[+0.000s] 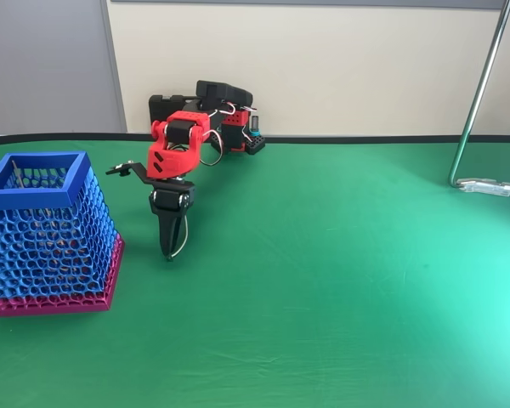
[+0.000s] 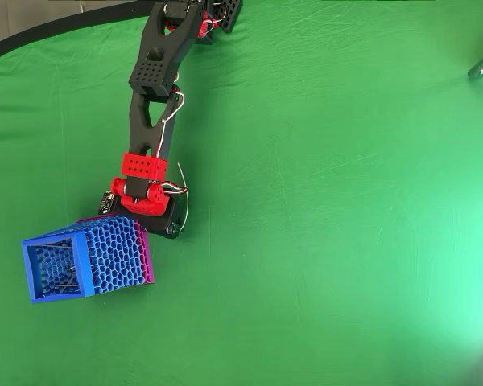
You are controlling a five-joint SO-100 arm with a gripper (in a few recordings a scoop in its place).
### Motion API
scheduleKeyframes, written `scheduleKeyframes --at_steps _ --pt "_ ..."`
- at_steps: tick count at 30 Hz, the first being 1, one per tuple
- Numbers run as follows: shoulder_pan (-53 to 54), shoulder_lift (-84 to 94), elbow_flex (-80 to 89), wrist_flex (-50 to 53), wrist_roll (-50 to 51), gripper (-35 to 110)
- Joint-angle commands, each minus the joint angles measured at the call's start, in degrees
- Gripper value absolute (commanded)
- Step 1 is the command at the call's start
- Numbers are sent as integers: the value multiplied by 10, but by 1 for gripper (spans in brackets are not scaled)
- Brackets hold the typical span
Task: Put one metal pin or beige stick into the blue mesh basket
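Red-and-black gripper [image 1: 169, 252] points straight down at the green table [image 1: 340, 280], fingers together, grasp unclear; blue mesh basket [image 1: 47, 229] stands just left.

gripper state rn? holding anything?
Gripper: fingers together, pointing down at the green table beside the blue mesh basket; shut, nothing visibly held.

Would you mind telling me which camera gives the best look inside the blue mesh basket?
The overhead view: the blue mesh basket shows its open top, with thin dark pieces lying inside. The fixed view shows the basket from the side, its mesh walls hiding most of the interior.
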Motion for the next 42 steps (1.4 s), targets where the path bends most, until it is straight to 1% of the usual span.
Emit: scheduleKeyframes --at_steps 1,13,22,27,34,42 --pt "-1 8 0 -5 3 13" --pt "0 10 4 -5 2 9" --pt "0 9 4 -5 -1 0" --pt "4 13 -4 -10 -2 0" --pt "18 94 6 -10 5 0" --pt "27 231 76 -10 1 0"
